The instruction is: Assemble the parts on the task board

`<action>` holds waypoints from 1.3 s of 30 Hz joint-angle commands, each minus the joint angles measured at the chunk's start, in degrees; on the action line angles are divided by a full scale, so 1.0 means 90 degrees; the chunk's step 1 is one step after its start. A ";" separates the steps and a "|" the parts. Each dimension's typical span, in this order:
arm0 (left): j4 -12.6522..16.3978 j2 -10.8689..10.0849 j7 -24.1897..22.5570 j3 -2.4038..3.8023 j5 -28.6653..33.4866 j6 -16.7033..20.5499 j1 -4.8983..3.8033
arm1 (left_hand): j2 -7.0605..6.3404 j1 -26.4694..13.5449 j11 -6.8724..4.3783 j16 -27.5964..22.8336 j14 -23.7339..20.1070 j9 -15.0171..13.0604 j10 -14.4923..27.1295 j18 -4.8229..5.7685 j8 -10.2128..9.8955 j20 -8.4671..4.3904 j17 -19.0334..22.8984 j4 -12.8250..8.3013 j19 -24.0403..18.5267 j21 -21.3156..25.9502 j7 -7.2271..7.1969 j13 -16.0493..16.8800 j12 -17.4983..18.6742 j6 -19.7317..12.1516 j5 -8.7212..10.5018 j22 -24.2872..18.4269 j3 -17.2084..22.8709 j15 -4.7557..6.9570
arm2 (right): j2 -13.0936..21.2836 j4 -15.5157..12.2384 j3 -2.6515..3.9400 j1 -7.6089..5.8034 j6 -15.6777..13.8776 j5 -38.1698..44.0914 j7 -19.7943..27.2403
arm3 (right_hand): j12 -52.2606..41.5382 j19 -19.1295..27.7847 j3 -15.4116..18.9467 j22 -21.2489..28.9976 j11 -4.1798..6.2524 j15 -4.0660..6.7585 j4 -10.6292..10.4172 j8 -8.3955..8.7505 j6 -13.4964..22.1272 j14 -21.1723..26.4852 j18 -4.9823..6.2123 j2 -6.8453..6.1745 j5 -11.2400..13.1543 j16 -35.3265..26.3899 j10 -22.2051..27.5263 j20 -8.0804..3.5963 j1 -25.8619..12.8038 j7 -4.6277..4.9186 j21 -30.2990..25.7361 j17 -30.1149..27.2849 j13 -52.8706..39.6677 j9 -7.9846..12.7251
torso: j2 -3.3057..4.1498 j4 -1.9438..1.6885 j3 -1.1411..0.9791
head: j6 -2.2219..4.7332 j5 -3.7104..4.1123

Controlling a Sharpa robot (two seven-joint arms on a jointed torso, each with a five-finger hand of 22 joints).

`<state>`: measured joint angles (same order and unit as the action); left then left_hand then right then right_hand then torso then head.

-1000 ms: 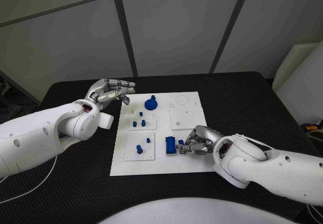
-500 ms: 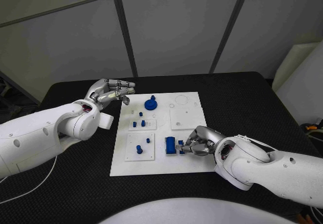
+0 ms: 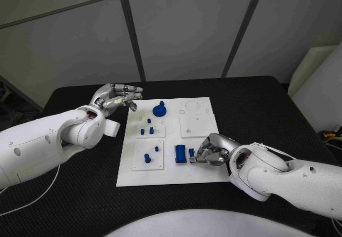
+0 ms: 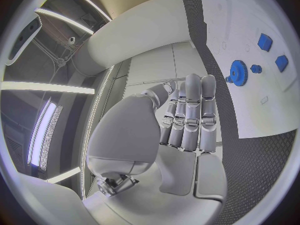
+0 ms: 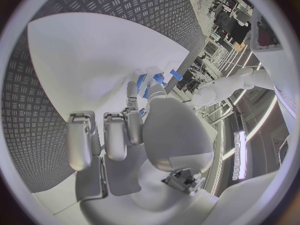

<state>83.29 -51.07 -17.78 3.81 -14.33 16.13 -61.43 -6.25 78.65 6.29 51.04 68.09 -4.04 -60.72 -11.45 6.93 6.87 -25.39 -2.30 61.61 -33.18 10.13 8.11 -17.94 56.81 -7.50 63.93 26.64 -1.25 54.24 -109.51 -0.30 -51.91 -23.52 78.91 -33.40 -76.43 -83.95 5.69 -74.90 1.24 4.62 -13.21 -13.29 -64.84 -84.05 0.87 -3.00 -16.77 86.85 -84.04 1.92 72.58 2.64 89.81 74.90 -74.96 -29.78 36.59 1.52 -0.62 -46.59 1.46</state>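
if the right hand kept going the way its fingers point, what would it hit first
Most likely the upright blue rectangular block on the white task board; the right hand points at it from close by, though depth is unclear.

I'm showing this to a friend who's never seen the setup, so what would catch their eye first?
Probably the white board in the middle of the black table, dotted with small blue pieces, the largest a round blue gear near its far edge. Next, the right hand, its fingers closed beside a blue block at the board's near right, while the left hand hovers curled by the far left corner.
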 commanded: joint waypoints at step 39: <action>-0.0017 0.0031 0.0000 0.0004 0.0011 -0.0066 -0.0006 | 0.0050 -0.0036 -0.0017 -0.0024 -0.0026 0.0010 0.0042 0.0113 -0.0001 0.0027 0.0009 0.0004 -0.0012 0.0020 0.0024 0.0011 -0.0027 -0.0014 0.0008 -0.0011 -0.0043 -0.0022 | 0.0039 0.0177 0.0003 -0.0007 0.0121 -0.0267 0.0807 | 0.0134 -0.0592 0.0191 -0.1610 -0.0016 0.0002 0.0068 0.0048 0.0189 -0.0506 -0.0063 0.0098 0.0107 -0.0094 -0.0084 -0.0014 0.0304 0.0061 -0.0098 0.0918 -0.0723 -0.0037 | -0.0022 0.0003 0.0005 | 0.0008 0.0006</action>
<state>83.15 -50.85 -17.65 3.81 -14.33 16.10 -61.43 -6.25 78.65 6.29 51.04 68.09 -4.05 -60.72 -11.44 6.93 6.87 -25.40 -2.30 61.61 -33.18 10.13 8.16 -17.93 56.81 -7.50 63.90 26.64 -1.25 54.46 -107.71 -0.30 -51.91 -21.77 78.40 -29.81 -75.44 -83.95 7.29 -74.91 1.23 4.61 -12.59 -12.99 -63.35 -84.05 0.87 -1.45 -15.65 86.07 -84.03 1.92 75.60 3.29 88.97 74.90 -75.11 -30.19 36.46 1.60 -0.62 -46.66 1.43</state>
